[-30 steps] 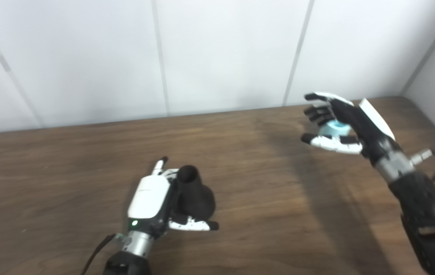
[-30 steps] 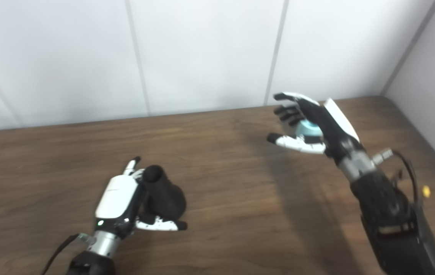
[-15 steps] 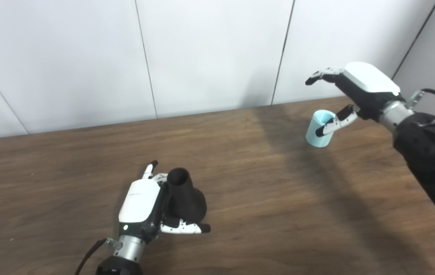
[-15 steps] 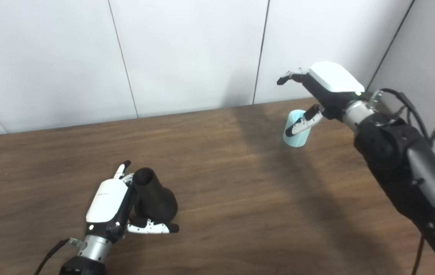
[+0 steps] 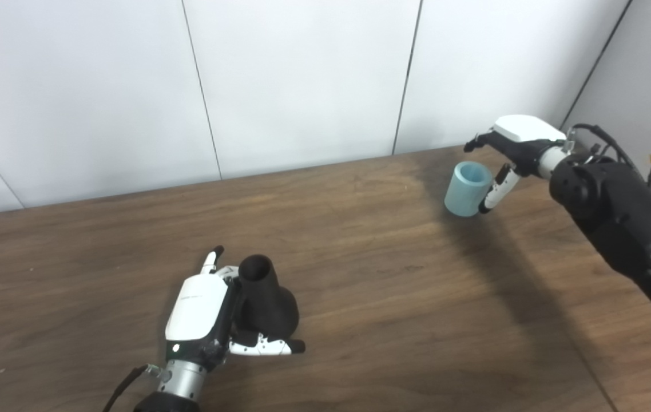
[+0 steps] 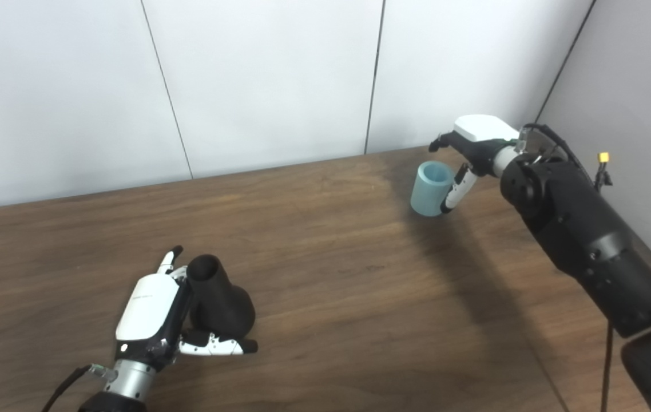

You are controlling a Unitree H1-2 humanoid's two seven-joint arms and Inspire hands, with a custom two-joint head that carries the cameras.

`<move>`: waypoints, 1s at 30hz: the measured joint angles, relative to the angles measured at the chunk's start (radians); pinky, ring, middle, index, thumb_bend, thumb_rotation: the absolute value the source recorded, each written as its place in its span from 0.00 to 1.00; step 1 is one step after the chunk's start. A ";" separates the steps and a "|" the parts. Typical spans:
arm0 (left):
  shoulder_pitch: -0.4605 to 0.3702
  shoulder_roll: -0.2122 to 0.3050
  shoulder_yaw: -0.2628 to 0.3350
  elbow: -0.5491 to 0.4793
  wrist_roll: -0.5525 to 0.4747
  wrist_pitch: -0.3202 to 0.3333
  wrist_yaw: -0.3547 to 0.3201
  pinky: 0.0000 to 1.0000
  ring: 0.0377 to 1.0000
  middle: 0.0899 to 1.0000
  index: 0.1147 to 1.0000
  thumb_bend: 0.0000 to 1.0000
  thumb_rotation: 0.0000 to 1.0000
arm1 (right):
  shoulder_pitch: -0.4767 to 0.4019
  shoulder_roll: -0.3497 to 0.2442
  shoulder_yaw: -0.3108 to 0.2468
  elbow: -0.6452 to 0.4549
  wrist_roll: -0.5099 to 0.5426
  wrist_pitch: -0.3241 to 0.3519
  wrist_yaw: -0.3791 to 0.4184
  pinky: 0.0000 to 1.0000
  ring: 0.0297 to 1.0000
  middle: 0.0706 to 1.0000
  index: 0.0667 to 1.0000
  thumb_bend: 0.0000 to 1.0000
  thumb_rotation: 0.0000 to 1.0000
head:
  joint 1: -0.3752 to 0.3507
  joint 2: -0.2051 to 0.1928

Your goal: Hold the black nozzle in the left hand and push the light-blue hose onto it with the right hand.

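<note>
The black nozzle [image 5: 267, 296] stands on its wide base on the brown table [image 5: 360, 274], narrow mouth up, near the front left. My left hand [image 5: 202, 312] lies against its left side. The thumb [image 5: 268, 346] stretches straight along the front of the base, and one finger [image 5: 211, 260] points away behind it. The other fingers are hidden. The light-blue hose piece [image 5: 465, 187] stands upright at the far right, also in the right eye view [image 6: 431, 194]. My right hand [image 5: 511, 146] hovers palm down beside it, thumb [image 5: 494, 194] at its right side, fingers spread behind.
White wall panels [image 5: 302, 80] rise behind the table's far edge, and a grey wall [image 5: 646, 68] closes in on the right. My right forearm [image 5: 617, 217] reaches over the table's right side. A cable [image 5: 125, 389] trails from the left wrist.
The camera has shifted. My right hand was open in front of the hose, then turned palm down; the hose still stands on the table beside the thumb. The left hand and nozzle have not moved.
</note>
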 measured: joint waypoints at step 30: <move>0.001 0.000 -0.002 -0.002 0.004 -0.002 -0.001 1.00 0.68 0.39 0.45 0.52 0.00 | -0.037 0.045 0.048 0.114 -0.042 -0.121 -0.118 0.53 0.58 0.63 0.67 0.90 0.07 | 0.011 0.026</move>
